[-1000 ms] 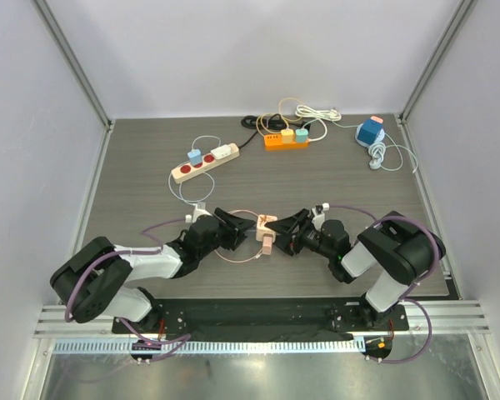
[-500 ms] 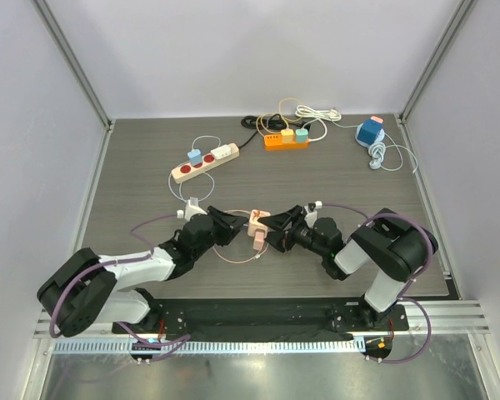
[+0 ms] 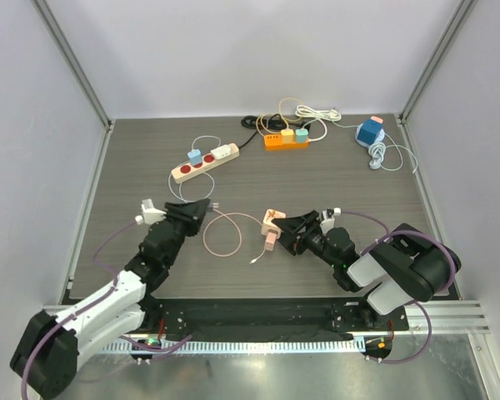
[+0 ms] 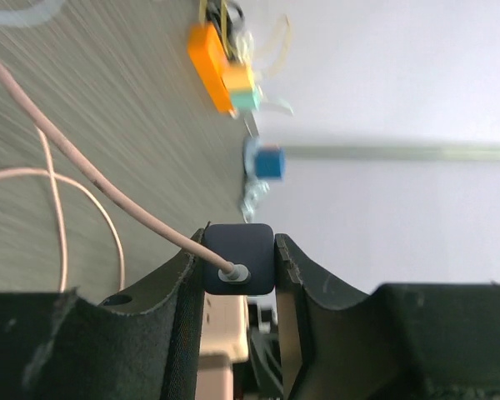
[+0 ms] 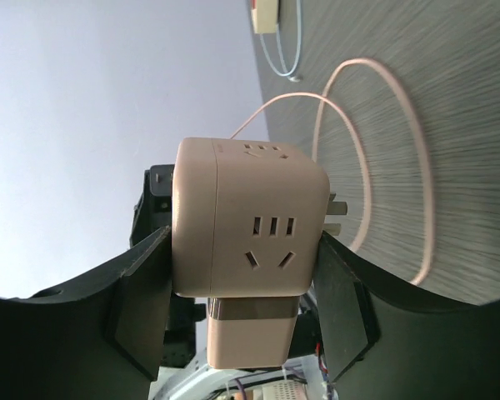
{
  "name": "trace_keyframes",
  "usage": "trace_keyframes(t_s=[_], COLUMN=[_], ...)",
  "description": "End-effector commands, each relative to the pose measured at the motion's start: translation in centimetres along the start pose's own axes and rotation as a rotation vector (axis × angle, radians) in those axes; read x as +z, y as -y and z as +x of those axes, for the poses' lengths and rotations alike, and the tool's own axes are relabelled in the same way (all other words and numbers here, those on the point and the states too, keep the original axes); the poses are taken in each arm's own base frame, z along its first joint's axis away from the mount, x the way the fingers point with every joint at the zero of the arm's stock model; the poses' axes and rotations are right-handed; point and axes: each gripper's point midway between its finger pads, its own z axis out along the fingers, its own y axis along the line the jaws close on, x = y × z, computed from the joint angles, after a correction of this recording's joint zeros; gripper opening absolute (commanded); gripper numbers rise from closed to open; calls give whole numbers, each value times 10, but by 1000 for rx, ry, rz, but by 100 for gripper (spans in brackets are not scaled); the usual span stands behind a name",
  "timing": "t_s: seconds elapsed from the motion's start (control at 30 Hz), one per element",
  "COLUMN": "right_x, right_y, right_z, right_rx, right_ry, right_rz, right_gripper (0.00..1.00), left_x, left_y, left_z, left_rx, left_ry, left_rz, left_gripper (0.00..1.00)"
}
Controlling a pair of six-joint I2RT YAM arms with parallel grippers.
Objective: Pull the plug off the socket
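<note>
Over the counter (image 3: 342,167), the right claw (image 3: 285,230) is clamped on the pink cube socket (image 5: 246,221). The left claw (image 3: 202,207), well apart from it, trails a looped pink cable (image 3: 225,242) and pinches the dark plug (image 4: 238,258) between its fingers. Plug judged free of the socket. Hold both grips firm and avoid snagging the cable.

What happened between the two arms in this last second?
The left gripper pulled the dark plug out and away to the left, trailing its pink cable. The right gripper kept hold of the pink socket cube. The orange power strip stayed put.
</note>
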Motion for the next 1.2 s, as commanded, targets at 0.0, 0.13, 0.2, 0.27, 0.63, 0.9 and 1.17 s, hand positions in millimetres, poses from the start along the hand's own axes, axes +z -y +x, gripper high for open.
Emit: trace_keyframes(t_s=[0.0,0.13,0.2,0.27,0.63,0.9,1.17], right_x=[-17,-14,-14,-15,-5,1,4], right_y=[-91,-85,-82,-75,-65,-75,-61], right_z=[-7,2,6,11,14,8,13], right_rx=[-69,-114,-138,-170,-465,-573,-485], right_ry=[46,-29,-58,-86,-115,-119,-151], right_rz=[-378,-363,-358,-337,-168,-133,-136], right_gripper=[1,1,1,1,1,1,1], left_x=[4,9,13,18,37,66,65], left_y=[-14,10,-9,6,-89,-116,-114], left_z=[-43,-76,-93,-135,-232,-244,-247], left_rx=[65,197,259,361,135,75,22], left_ry=[103,74,8,27,-21,-73,-65], left_rz=[-105,-121,-255,-329,-604,-635,-580], left_gripper=[0,0,0,0,0,3,91])
